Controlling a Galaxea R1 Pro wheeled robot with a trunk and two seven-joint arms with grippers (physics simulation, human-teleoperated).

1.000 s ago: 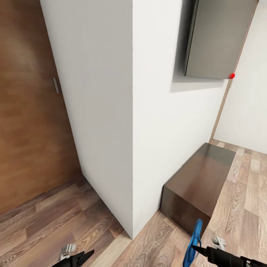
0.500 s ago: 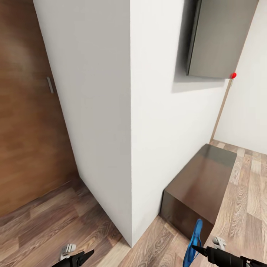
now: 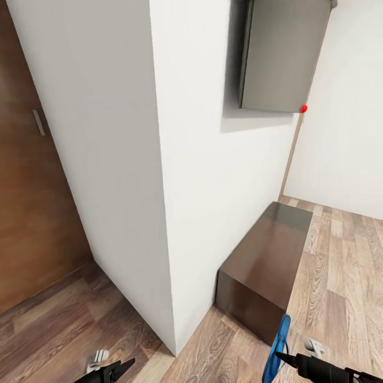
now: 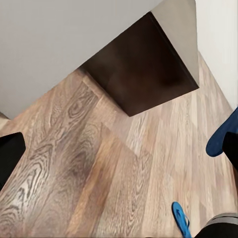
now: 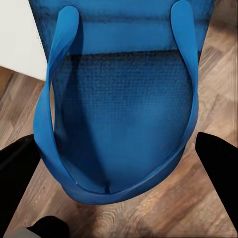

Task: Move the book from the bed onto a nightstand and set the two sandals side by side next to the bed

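Black, tapering, pointed fingers on the left tool [image 3: 119, 367], beside a small light grey bracket-like part. Matte black right tool [image 3: 284, 359], dark cylindrical body behind, white-grey fitting above it. Blunt black fingertips [image 5: 218, 163] seen close in the right wrist view. Possibly a grey housing at that view's corner, too cropped to tell.

White wall corner [image 3: 159, 175] projects near centre. Low dark-wood bench [image 3: 266, 271] against its right face. Grey wall-mounted panel [image 3: 282, 53] above. Brown wooden door [image 3: 26, 213] left. Wood-plank floor [image 3: 340, 266].
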